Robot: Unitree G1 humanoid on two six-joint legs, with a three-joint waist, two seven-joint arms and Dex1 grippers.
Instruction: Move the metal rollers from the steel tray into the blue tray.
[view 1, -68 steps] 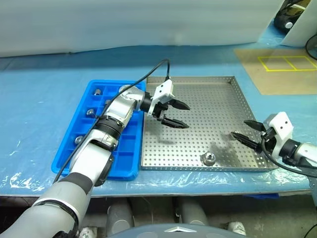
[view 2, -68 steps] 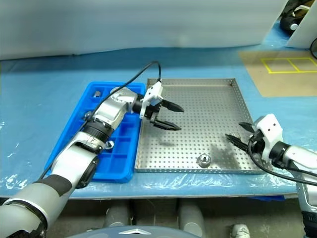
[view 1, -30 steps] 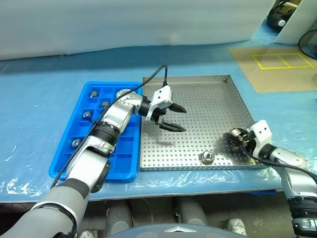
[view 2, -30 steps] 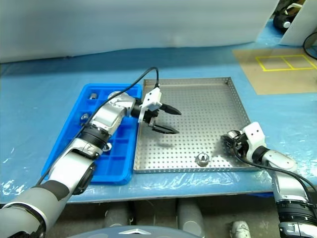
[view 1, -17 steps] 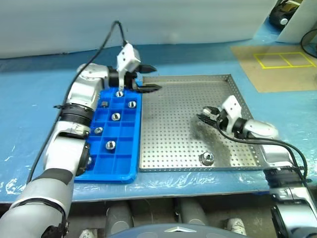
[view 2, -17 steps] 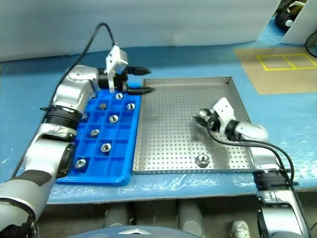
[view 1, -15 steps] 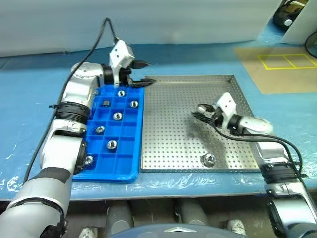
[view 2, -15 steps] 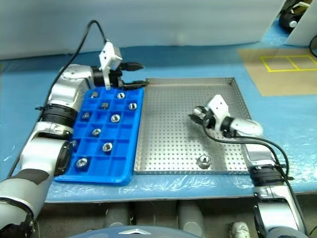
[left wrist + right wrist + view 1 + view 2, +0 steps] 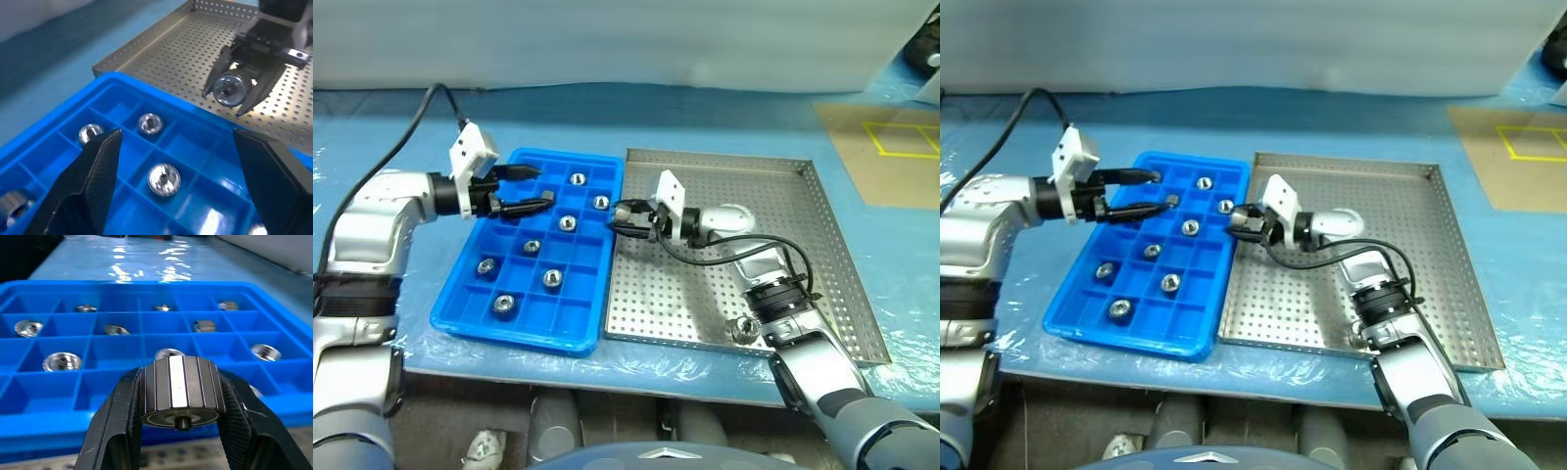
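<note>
Clamping one metal roller [image 9: 180, 391], right gripper [image 9: 619, 217] hovers at blue tray's [image 9: 460, 309] 3 o'clock edge — left gripper [image 9: 532, 188] gapes empty over it; another roller [image 9: 742, 330] sits in steel tray [image 9: 822, 284], 6 o'clock.

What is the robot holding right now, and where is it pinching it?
The right tool pinches one metal roller by its ribbed sides. The left tool holds nothing.

On the tabletop [image 9: 391, 137], the blue tray [image 9: 460, 304] lies at nine o'clock of the steel tray [image 9: 822, 284], touching it. Rollers [image 9: 567, 223] sit in separate compartments; one roller [image 9: 741, 330] rests at the steel tray's six o'clock rim.
</note>
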